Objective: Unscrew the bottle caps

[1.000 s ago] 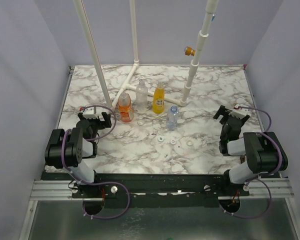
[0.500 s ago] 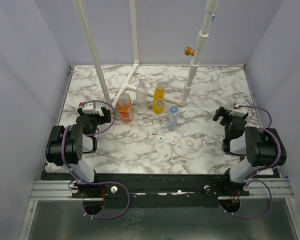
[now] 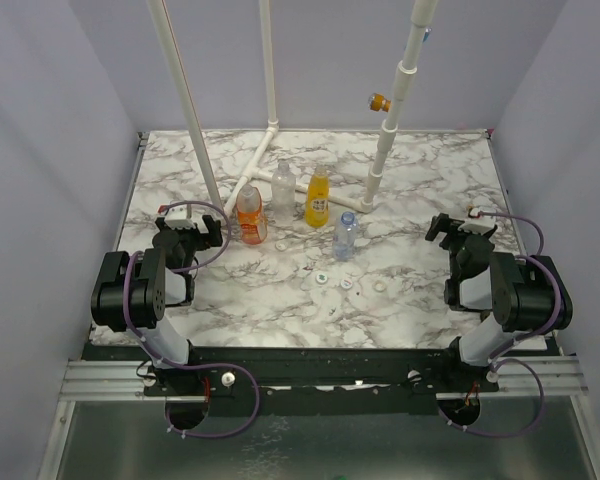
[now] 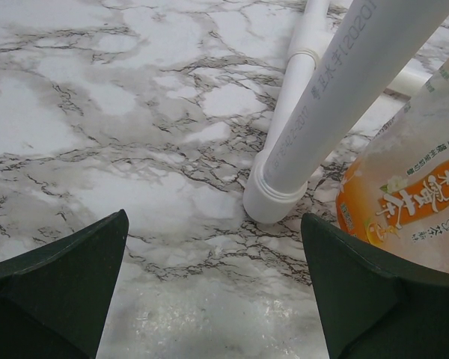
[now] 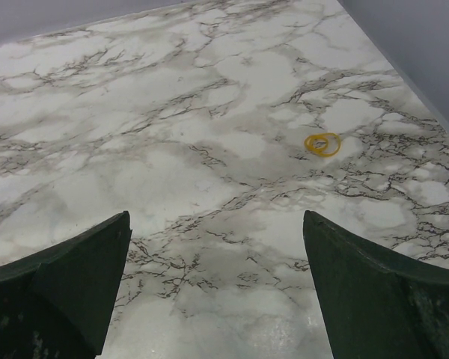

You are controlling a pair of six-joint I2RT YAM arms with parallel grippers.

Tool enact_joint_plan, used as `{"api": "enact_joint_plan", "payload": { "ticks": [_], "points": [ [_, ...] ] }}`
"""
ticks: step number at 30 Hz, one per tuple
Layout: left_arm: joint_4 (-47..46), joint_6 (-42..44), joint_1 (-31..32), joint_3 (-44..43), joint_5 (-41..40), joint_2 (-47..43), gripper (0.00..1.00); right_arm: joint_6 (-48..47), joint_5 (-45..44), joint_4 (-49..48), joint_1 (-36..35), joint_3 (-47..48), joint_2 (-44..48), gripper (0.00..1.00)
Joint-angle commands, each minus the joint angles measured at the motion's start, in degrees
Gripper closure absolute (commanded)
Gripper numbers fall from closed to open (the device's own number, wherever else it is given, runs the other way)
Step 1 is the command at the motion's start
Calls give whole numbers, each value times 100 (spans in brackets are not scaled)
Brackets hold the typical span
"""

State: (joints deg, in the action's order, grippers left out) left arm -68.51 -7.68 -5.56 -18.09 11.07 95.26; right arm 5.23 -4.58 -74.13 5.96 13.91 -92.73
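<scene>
Four bottles stand mid-table in the top view: a squat orange bottle (image 3: 249, 224), a small clear bottle (image 3: 283, 190), a slender yellow-orange bottle (image 3: 318, 198) and a clear blue-labelled bottle (image 3: 346, 237). Small whitish caps lie loose on the marble: one cap (image 3: 283, 245) by the orange bottle, and three more (image 3: 323, 278), (image 3: 348, 284), (image 3: 380, 287) in front. My left gripper (image 3: 190, 230) is open and empty, left of the orange bottle (image 4: 415, 202). My right gripper (image 3: 461, 228) is open and empty at the right, far from the bottles.
A white pipe frame (image 3: 263, 150) stands behind the bottles, with a yellow-orange knob (image 3: 379, 101) high up. One pipe foot (image 4: 278, 198) is just ahead of my left gripper (image 4: 213, 299). A yellow rubber band (image 5: 322, 143) lies ahead of my right gripper (image 5: 217, 292).
Both grippers have barely moved. Both stayed open. Bottles and caps have not moved.
</scene>
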Motion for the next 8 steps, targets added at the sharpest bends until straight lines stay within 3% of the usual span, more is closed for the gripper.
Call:
{"api": "enact_joint_plan", "payload": {
  "ticks": [1,8],
  "points": [
    [-8,-32,-6,-11,-63,-19,1,-24,103,-265,10,-55,-65,0],
    [15,-23,3,-13,-81,-34,1,-30,101,-269,10,-55,-65,0]
  ]
}}
